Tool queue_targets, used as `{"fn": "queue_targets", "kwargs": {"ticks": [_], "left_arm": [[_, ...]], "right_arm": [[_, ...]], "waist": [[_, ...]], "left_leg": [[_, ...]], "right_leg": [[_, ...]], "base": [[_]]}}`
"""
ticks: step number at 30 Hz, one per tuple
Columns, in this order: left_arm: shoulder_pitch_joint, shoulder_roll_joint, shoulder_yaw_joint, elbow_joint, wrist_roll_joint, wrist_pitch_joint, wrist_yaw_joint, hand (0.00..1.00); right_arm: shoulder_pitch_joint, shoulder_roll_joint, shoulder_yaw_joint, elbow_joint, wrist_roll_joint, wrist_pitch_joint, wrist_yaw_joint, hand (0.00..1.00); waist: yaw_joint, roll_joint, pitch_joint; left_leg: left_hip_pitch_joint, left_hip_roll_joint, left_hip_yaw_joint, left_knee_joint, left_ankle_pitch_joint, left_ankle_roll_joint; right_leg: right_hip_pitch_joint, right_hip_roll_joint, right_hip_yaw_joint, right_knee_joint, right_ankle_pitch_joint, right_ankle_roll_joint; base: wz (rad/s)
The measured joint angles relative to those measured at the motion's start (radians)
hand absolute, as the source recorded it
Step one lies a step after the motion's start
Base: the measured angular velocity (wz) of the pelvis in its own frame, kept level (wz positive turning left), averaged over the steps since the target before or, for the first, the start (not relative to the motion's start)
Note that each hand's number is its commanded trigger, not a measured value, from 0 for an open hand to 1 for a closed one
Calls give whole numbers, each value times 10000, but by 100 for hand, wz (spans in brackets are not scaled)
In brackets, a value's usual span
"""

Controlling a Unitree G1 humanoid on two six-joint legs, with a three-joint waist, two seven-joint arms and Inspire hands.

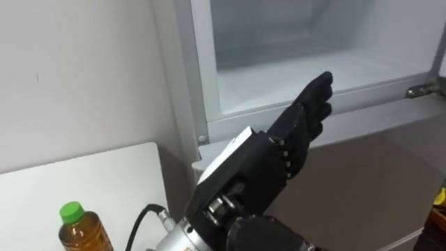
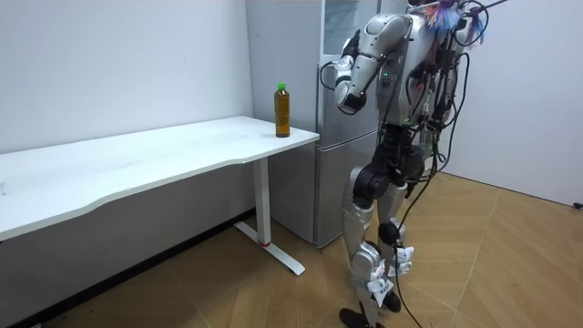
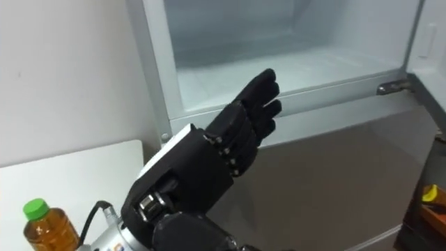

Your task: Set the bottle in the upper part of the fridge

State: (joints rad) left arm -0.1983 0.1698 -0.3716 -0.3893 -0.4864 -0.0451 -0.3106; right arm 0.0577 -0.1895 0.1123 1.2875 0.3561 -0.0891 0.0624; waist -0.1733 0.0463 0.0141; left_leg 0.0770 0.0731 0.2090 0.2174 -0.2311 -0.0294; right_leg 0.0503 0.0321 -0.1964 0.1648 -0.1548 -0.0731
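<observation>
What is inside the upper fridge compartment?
The upper fridge shows a bare white floor and walls. The open left hand covers part of its front edge.

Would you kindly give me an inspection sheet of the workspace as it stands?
Surface: white table, carrying the bottle.
Job's things: upper fridge open, nothing seen inside; bottle upright on the table corner beside it.
Clutter: a yellow and orange item at the lower right edge of the eye views.
Robot hands: left robot hand raised before the open compartment, fingers straight, holding nothing.
Cables: the robot's own only.
Surroundings: white wall, wooden floor.
</observation>
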Motion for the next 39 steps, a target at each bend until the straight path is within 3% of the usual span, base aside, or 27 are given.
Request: {"fn": "queue_targets", "kwargs": {"ticks": [4, 8, 14, 18, 20, 24, 28, 35, 39], "left_arm": [[81, -2, 525, -320, 128, -38, 227, 0], [433, -8, 1321, -772, 675, -294, 727, 0], [991, -49, 2313, -844, 660, -646, 1586, 0], [1187, -64, 3201, -990, 1084, -688, 2038, 0], [1505, -54, 4033, -1303, 1506, -812, 2673, 0], [2396, -49, 4767, -1401, 1752, -1266, 3640, 0], [3125, -54, 5254, -658, 1889, -1274, 4517, 0], [4220, -34, 6455, 1114, 2131, -1316, 5911, 0], [5035, -76, 6514, 2581, 1696, -1330, 6358, 0]], "right_arm": [[27, 1, 183, 5, -85, -5, -81, 0], [116, -1, 197, -41, -212, -111, -66, 0], [156, 52, 198, -62, -297, -266, -58, 0], [265, 130, 3, -31, -371, -318, -61, 0], [483, 165, -353, -171, -421, -322, -61, 0], [787, 187, -581, -372, -416, -327, -158, 0], [916, 229, -908, -429, -429, -327, -284, 0], [1423, 271, -1373, -903, -504, -303, -273, 0], [1518, 311, -1547, -910, -473, -273, -228, 0]], "waist": [[382, -97, -43], [763, -50, -111], [1027, -76, -99], [1307, -121, -108], [1490, -99, -132], [1589, -65, -158], [1672, -41, -116], [1932, -25, -114], [2025, -42, -115]], "left_leg": [[-24, -33, -232, 45, 3, -6], [75, -61, -326, 20, 5, -10], [216, -169, -736, 13, 4, -7], [221, -175, -810, 38, 4, -7], [223, -175, -818, 46, 4, -7], [227, -200, -862, 43, 4, -7], [313, -274, -1306, 43, 4, -7], [402, -351, -1305, 31, 4, -6], [408, -354, -1295, 27, 4, -6]], "right_leg": [[3, -39, -200, 21, -98, -4], [202, -53, -267, -2, -129, 13], [388, -147, -510, 17, -254, 73], [502, -144, -570, -1, -266, 77], [529, -141, -577, -28, -272, 70], [575, -150, -691, -127, -284, 88], [787, -193, -925, -133, -350, 114], [905, -279, -1069, -94, -532, 173], [937, -279, -1085, -97, -532, 172]], "base": [[14], [6], [13], [8], [0], [12], [19], [10], [0]]}}
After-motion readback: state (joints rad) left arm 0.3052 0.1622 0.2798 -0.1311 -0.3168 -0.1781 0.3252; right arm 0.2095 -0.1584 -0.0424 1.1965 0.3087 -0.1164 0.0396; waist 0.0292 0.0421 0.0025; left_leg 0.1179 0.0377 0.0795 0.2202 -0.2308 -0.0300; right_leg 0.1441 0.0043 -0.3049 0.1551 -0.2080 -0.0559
